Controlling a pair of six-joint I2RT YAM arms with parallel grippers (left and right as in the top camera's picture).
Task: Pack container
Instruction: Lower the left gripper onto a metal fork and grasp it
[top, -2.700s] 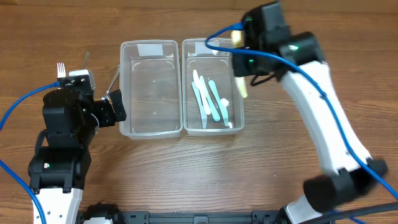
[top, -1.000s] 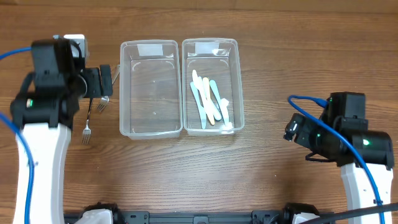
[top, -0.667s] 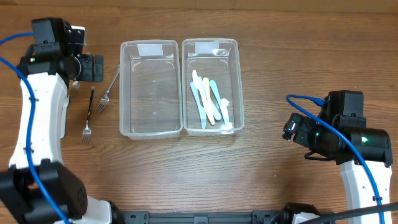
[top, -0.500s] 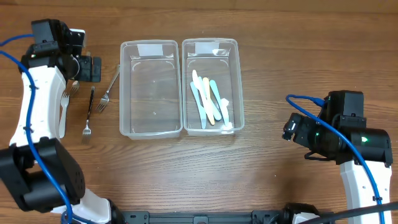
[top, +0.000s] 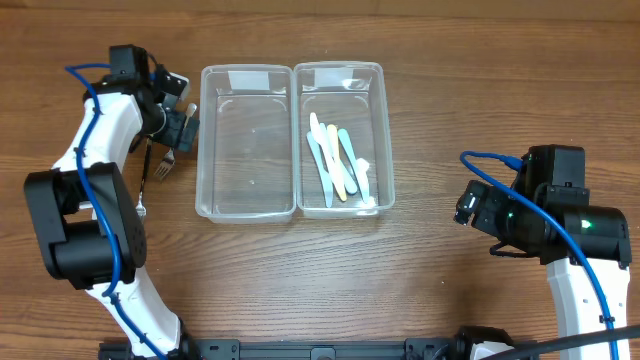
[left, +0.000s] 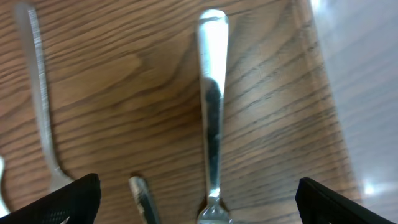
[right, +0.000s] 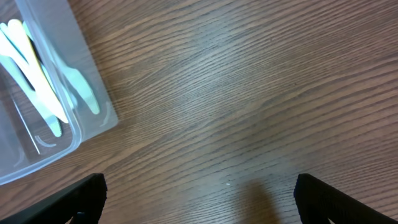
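Our left claw (left: 199, 202) hangs wide open and empty over a metal fork (left: 211, 118) lying flat on the bench (left: 112, 81), just beside the clear container (top: 247, 70). Our right claw (right: 208, 205) is open too. We judge the fork light, stiff and slick, so we would pinch across its narrow handle at mid-length.

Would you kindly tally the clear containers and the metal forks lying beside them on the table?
Clear containers: 2
Metal forks: 3
Total: 5
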